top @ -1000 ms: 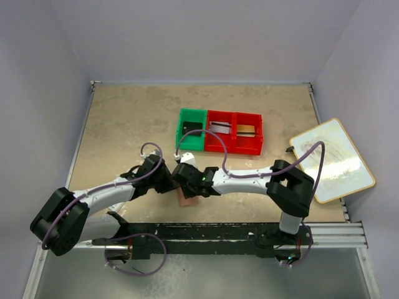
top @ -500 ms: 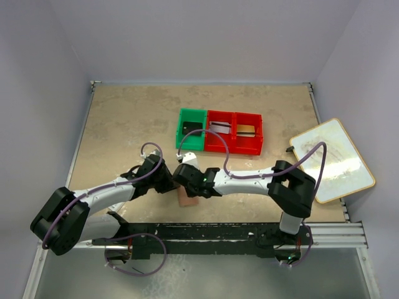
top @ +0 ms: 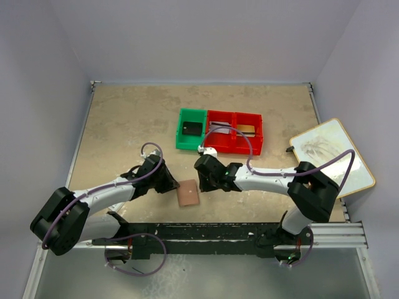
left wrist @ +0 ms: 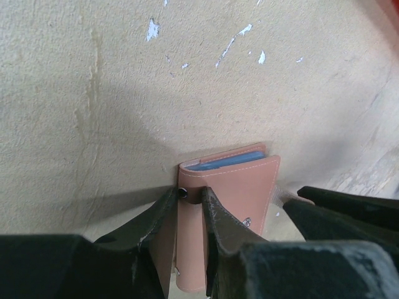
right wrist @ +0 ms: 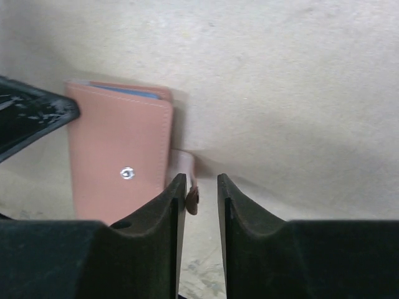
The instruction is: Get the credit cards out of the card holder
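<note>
The card holder (top: 187, 194), a small reddish-brown folded wallet, lies on the table between my two grippers. In the left wrist view the card holder (left wrist: 240, 187) shows a blue-grey edge at its far opening. I cannot tell whether that edge is lining or credit cards. My left gripper (left wrist: 190, 200) is shut on the holder's left folded edge. My left gripper (top: 173, 185) sits just left of the holder. My right gripper (right wrist: 201, 180) is open; the strap's snap tab (right wrist: 192, 199) rests against its left finger, unclamped. My right gripper (top: 201, 179) is just right of the holder.
A green bin (top: 181, 138) and a red double bin (top: 255, 149) stand behind the arms, with flat items inside. A white board with a wooden rim (top: 332, 159) leans off the table's right edge. Walls close in on the left, right and far sides.
My right gripper has pulled back to the right, off the card holder, which now lies uncovered in the top view. My left gripper has stayed in place.
</note>
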`<state>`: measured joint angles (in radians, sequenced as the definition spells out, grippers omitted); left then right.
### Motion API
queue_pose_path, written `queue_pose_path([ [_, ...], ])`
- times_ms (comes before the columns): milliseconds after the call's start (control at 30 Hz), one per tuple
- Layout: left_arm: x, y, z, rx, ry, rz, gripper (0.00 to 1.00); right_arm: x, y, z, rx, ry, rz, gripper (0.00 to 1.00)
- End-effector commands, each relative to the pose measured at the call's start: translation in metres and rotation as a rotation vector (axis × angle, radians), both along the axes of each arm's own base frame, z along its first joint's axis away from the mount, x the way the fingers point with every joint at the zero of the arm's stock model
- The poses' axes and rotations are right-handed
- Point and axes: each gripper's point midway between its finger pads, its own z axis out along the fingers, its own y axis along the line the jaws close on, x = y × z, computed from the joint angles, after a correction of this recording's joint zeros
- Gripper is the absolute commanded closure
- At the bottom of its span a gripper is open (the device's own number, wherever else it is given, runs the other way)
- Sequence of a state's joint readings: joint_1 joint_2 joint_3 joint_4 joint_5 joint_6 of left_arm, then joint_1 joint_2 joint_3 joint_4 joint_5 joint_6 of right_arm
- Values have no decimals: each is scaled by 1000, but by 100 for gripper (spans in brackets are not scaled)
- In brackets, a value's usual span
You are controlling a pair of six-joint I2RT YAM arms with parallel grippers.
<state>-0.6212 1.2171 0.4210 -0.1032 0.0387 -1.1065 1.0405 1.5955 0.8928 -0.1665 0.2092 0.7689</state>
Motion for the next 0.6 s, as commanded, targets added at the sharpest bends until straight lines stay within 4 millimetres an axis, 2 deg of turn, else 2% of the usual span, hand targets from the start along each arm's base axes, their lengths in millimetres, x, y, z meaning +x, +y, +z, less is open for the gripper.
queue_pose_path([
  [0, -1, 10, -5, 61, 3, -2, 81, -1, -10, -2, 0, 22, -27, 68],
  [167, -1, 8, -5, 60, 6, -11, 81, -1, -11, -7, 4, 29, -35, 69],
  [367, 0, 6, -3, 49, -1, -19, 80, 6, 7, 2, 89, 13, 11, 76],
  [500, 3, 6, 4, 46, -23, -17, 74, 13, 9, 2, 93, 20, 9, 99],
  [567, 7, 7, 12, 39, -55, -2, 70, 18, 13, 16, 116, -5, 6, 100],
])
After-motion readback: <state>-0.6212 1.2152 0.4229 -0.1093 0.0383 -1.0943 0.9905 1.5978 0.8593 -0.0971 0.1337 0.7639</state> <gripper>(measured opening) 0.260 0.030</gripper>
